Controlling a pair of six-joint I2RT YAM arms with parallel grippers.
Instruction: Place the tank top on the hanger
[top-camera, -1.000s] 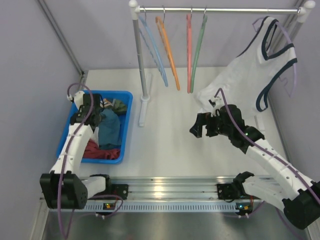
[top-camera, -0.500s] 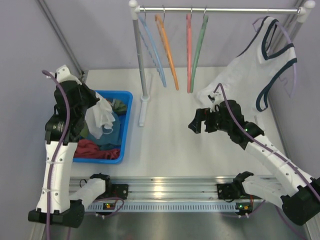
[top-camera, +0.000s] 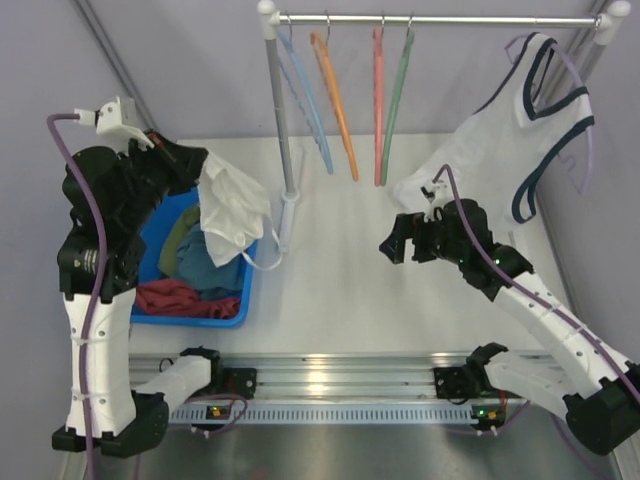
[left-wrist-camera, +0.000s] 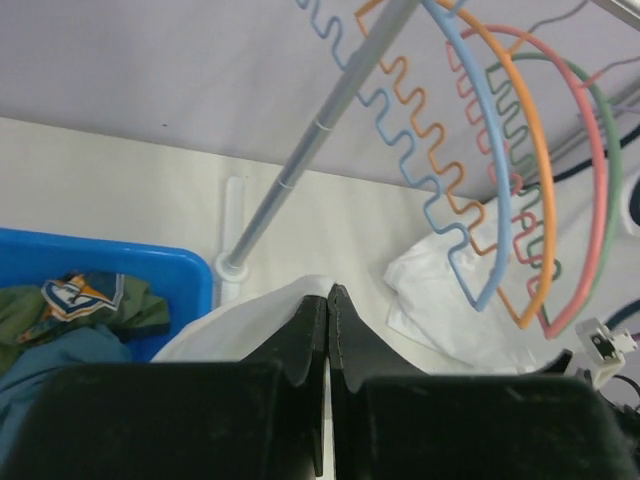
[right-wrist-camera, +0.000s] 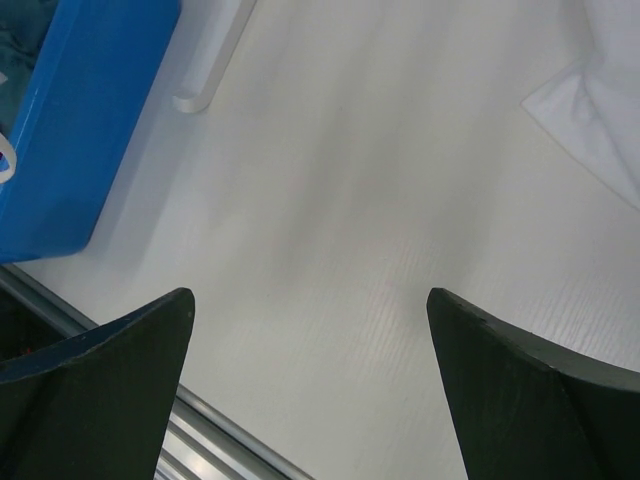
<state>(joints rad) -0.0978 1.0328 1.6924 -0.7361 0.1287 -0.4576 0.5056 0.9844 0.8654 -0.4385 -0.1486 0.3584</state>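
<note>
the left gripper (top-camera: 198, 166) is pinched tight on the tank top (top-camera: 232, 205), which dangles at nine o'clock over the blue bin (top-camera: 200, 321). the hanger (top-camera: 397, 100) hangs from the rail (top-camera: 450, 19) at twelve o'clock. the right gripper (top-camera: 392, 250), jaws spread wide and holding nothing, hovers toward three o'clock.

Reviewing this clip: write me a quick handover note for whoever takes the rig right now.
Left end effector: shut on the tank top, which dangles over the bin rim.
Right end effector: open, empty, over the table.
Hanger: on the rail, bare.
Done: top picked up.
Left: get it onto the hanger.
</note>
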